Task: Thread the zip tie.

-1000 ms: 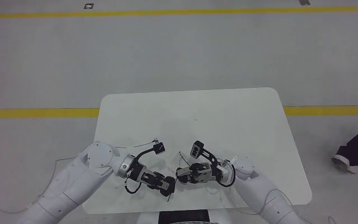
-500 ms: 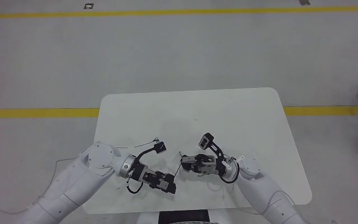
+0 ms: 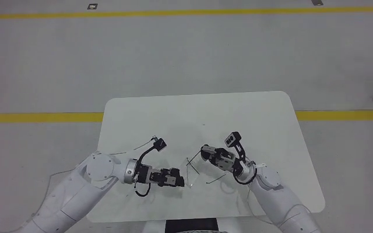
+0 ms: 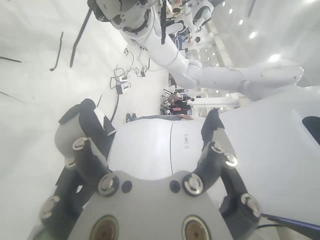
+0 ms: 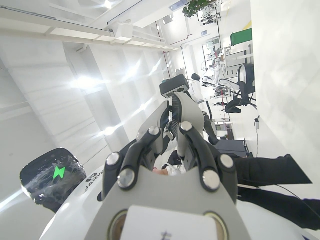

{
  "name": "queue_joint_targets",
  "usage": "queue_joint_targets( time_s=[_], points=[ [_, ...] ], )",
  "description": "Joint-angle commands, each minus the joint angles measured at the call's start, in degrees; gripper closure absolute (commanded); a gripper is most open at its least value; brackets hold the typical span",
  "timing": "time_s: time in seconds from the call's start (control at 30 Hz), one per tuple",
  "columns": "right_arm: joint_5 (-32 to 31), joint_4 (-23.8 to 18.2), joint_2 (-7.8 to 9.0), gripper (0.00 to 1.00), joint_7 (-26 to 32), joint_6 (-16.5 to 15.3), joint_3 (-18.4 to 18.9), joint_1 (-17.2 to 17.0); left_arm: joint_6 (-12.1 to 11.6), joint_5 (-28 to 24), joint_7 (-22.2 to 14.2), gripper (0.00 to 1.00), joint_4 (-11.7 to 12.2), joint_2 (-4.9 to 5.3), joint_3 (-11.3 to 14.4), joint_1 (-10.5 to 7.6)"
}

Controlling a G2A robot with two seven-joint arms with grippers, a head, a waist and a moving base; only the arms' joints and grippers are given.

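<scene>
1. Black zip tie (image 4: 80, 36) hangs straight from the right pincer (image 5: 172, 106), which is clamped on one end of it. It sits at lower centre of the top view, over the worktop (image 3: 250, 116).
2. Left pincer (image 4: 148, 112) has its fingers wide apart with nothing between them. In the top view it is near the tie, on its left, and not touching it.
3. A second tie (image 3: 215, 177) lies loose on the worktop, just lower right of the right pincer in the top view.
4. Progress looks unfinished:
   - No loop shows and the free end dangles.
   - The head is too small to make out.
   - Judged still to do: get the free end gripped, line it up with the head, feed it through, pull.
5. Change from 1 s ago, top view:
   - The pincers were almost touching at bottom centre; now they are apart.
   - The right pincer has gone up and to the right, taking the tie with it.
   - The left pincer has shifted slightly up.
   - Cannot tell whether the left pincer held the tie back then.
</scene>
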Motion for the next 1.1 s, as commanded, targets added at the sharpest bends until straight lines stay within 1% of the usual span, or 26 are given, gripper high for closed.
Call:
queue_joint_targets(
  time_s=[0.0, 0.2, 0.27, 0.3, 0.37, 0.43, 0.47, 0.53, 0.63, 0.73, 0.83, 1.07],
  points=[
    [0.0, 0.0, 0.0, 1.0, 0.0, 0.0, 0.0, 0.0, 0.0, 0.0, -0.1, 0.0, 0.0, 0.0, 0.0, -0.03],
    [-0.1, -0.1, -0.01, 1.0, -0.2, 0.1, -0.1, 0.0, 0.0, 0.0, -0.1, 0.0, 0.0, 0.0, 0.0, -0.03],
    [-0.7, -1.1, -0.11, 1.0, -1.7, -0.6, 0.0, 0.0, 0.0, -2.4, 2.7, 0.0, -0.1, -0.26, 0.2, 0.51],
    [-1.5, -1.5, -0.1, 1.0, -2.1, -1.1, 0.1, 0.1, 0.0, -3.0, 4.2, 0.0, -0.1, -0.39, -0.2, 0.77],
    [-1.2, -2.4, -0.17, 1.0, -3.1, -2.3, 0.4, -0.3, 0.0, -3.2, 8.1, 0.0, -0.6, -0.72, -1.2, 2.29],
    [-1.2, -2.8, -0.19, 1.0, -3.3, -2.5, 0.5, -0.6, 0.0, -2.7, 12.2, 0.0, -1.2, -1.15, -2.4, 4.28],
    [-0.4, -3.0, -0.26, 1.0, -3.2, -2.5, 0.3, -0.8, 0.0, -1.9, 13.0, 0.0, -1.6, -1.45, -2.7, 5.53],
    [0.7, -3.0, -0.37, 1.0, -3.2, -2.4, 0.3, -1.0, 0.0, -0.3, 14.6, 0.0, -1.5, -1.95, -3.3, 6.75],
    [1.8, -3.0, -0.56, 1.0, -3.7, -3.1, 0.2, -1.3, 0.0, 1.9, 17.6, 0.0, -1.5, -2.92, -4.0, 7.96],
    [2.3, -3.1, -0.71, 1.0, -4.1, -3.5, 0.1, -1.4, 0.0, 3.3, 19.7, 0.0, -1.1, -3.95, -4.2, 8.66],
    [3.1, -3.0, -0.89, 1.0, -4.7, -3.3, -0.2, -1.8, 0.0, 2.4, 24.8, 0.0, 0.5, -5.15, -5.2, 9.76],
    [3.1, -2.9, -0.9, 1.0, -4.7, -3.4, -0.1, -1.8, 0.0, 2.4, 24.8, 0.0, 0.5, -5.15, -5.2, 9.76]
  ],
)
